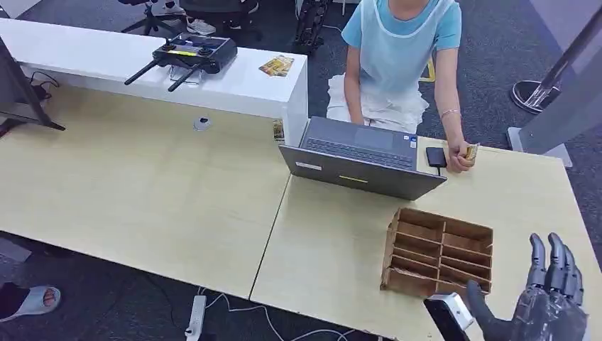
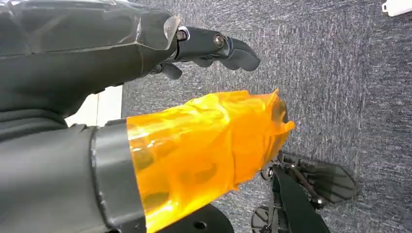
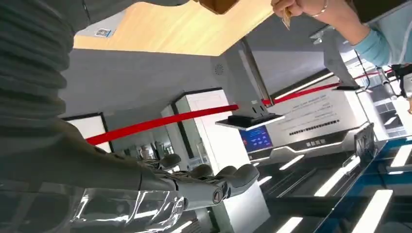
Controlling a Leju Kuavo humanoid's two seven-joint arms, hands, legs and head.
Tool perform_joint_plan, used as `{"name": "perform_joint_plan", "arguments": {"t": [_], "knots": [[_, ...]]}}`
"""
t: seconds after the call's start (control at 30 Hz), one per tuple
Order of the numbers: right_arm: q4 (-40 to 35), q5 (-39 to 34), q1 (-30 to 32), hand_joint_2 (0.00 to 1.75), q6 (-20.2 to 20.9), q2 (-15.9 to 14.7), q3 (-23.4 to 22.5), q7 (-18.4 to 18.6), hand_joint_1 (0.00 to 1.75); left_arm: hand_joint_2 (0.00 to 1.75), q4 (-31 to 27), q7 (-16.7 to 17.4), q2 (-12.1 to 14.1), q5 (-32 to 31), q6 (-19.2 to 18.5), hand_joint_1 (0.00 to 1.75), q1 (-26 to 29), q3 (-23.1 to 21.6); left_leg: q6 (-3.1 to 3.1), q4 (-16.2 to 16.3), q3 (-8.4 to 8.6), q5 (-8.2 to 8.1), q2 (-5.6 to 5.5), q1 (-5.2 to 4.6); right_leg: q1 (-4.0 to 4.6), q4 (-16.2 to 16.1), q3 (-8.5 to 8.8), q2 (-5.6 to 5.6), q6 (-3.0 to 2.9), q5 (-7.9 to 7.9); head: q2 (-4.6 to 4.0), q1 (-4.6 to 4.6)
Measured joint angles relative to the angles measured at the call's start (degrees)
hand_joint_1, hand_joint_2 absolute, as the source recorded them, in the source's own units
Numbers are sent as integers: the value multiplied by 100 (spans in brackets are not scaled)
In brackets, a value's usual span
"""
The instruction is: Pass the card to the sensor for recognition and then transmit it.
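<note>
A person seated behind the desk pinches a small yellowish card (image 1: 471,150) in one hand, right beside a flat black sensor (image 1: 436,157) lying on the tabletop next to the laptop. In the right wrist view the same card (image 3: 286,18) shows in the person's fingers. My right hand (image 1: 550,298) is raised at the desk's near right corner, fingers straight and apart, holding nothing, well short of the card. My left hand (image 2: 204,48) hangs over grey carpet with its orange-wrapped thumb (image 2: 209,145) out and nothing in it.
An open grey laptop (image 1: 362,160) stands mid-desk. A wooden slotted organizer (image 1: 436,252) sits between my right hand and the sensor. A drone controller (image 1: 192,53) and another card (image 1: 277,66) lie on the white counter (image 1: 248,89) behind.
</note>
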Motion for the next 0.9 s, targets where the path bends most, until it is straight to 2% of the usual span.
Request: {"name": "perform_joint_plan", "arguments": {"t": [0.27,0.3,0.33,0.37,0.43,0.5,0.9], "knots": [[7,107,47,175,68,-74,105,116,12,0,0,11,2,0,-9,0,1,0,0,0,0,0,0,0,0,0,0,0,0,0,2,0],[7,136,55,175,94,-85,105,133,31,0,0,15,2,0,-9,0,0,0,0,0,0,0,0,0,0,0,0,0,0,0,2,0],[15,164,69,175,116,-98,105,153,31,0,0,17,2,0,-9,0,0,0,0,0,0,0,0,0,0,0,0,0,0,0,2,0],[31,177,86,175,118,-107,105,155,47,0,0,18,4,0,-9,0,1,0,0,0,0,0,0,0,0,0,0,0,0,0,0,0],[68,223,105,175,157,-125,105,170,40,0,0,35,4,-4,-2,0,1,0,0,0,0,0,0,0,0,0,0,0,0,0,2,0],[116,245,111,175,179,-138,109,170,21,0,0,44,7,-9,2,0,0,0,0,0,0,0,0,0,0,0,0,0,0,0,0,0],[352,173,110,175,164,-219,299,109,24,0,0,63,13,-24,2,0,1,0,0,0,0,0,0,0,0,0,0,0,0,0,0,0]]}}
